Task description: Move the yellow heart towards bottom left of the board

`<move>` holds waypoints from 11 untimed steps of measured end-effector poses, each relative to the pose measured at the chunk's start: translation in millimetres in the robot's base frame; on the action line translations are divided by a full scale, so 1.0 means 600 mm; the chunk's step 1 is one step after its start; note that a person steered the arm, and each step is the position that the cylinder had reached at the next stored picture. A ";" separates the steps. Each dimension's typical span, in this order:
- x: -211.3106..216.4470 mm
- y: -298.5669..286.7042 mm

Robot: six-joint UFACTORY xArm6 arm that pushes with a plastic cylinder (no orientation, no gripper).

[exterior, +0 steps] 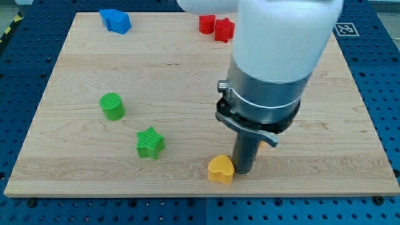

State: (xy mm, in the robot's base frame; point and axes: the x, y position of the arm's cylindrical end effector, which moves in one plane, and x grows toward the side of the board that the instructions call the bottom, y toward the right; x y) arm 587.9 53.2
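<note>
The yellow heart [220,169] lies near the bottom edge of the wooden board [81,94], a little right of the middle. My tip [243,171] is down on the board just to the heart's right, touching or almost touching it. The arm's bulky white and grey body rises above it and hides part of the board's upper right.
A green star [150,143] lies left of the heart and a green cylinder [112,106] further up-left. Blue blocks [115,20] sit at the top left. Red blocks [216,27] sit at the top middle, partly behind the arm.
</note>
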 end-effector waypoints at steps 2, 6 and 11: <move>0.030 0.015; 0.034 0.022; 0.034 -0.123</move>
State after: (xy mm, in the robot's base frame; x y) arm 608.5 -20.7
